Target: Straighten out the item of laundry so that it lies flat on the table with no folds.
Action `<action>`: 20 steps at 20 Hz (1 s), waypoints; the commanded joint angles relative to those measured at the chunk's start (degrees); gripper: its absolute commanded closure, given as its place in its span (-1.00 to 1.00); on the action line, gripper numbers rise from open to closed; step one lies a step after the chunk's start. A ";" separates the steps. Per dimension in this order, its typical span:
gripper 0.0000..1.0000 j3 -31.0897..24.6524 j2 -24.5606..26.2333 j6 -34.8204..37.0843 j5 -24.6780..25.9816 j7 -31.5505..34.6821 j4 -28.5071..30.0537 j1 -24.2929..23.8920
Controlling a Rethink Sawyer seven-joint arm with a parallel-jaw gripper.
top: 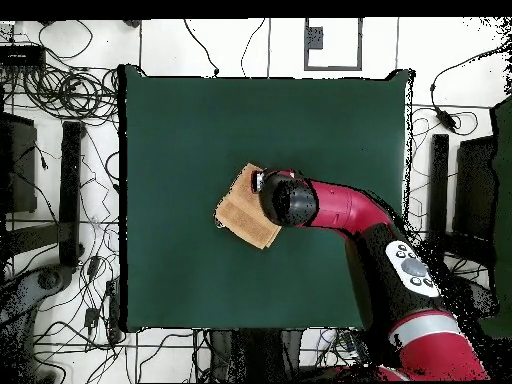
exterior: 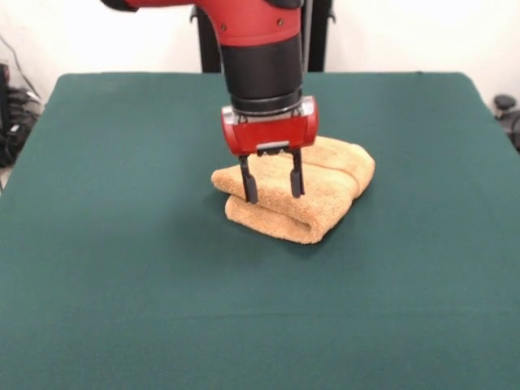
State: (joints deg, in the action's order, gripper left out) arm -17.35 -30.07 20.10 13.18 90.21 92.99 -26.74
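Near the table's middle, the scene reads as follows.

Towel: an orange-tan terry towel point(exterior: 313, 195) lies folded over on itself in thick layers, a rounded fold along its front edge in the front view; in the overhead view it shows as a small slanted bundle point(top: 240, 212) near the centre of the table.

Table: dark green cloth point(exterior: 122, 268) covers the whole top, far larger than the towel; it is bare around the bundle on every side.

Gripper: the red-bodied gripper point(exterior: 272, 185) hangs straight down over the towel's left part in the front view. Its two black fingers point(exterior: 248, 180) stand apart, released, with towel showing in the gap between them. The tips sit level with the towel's upper layer; whether they touch it cannot be told.

Arm: the red and black arm point(top: 345, 208) reaches in from the lower right of the overhead view, and its wrist hides part of the towel there.

Writing: no brand, label or readable text shows on the towel, the table or the gripper.

Surroundings: cables point(top: 70, 90) lie on the pale floor beside the table.
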 commanded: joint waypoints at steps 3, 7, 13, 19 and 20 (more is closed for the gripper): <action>-1.00 -4.87 1.38 3.82 -3.62 7.64 4.68 2.77; -1.00 -4.46 2.78 2.42 -3.27 7.17 4.07 2.97; -1.00 -5.04 4.68 2.89 -2.69 5.12 3.09 2.52; -1.00 -5.27 6.89 3.14 -1.13 2.87 1.90 2.86; -1.00 -5.25 7.48 3.65 -1.06 2.50 1.23 3.07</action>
State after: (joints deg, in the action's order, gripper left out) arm -17.49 -28.73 20.09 11.92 90.21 93.23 -26.21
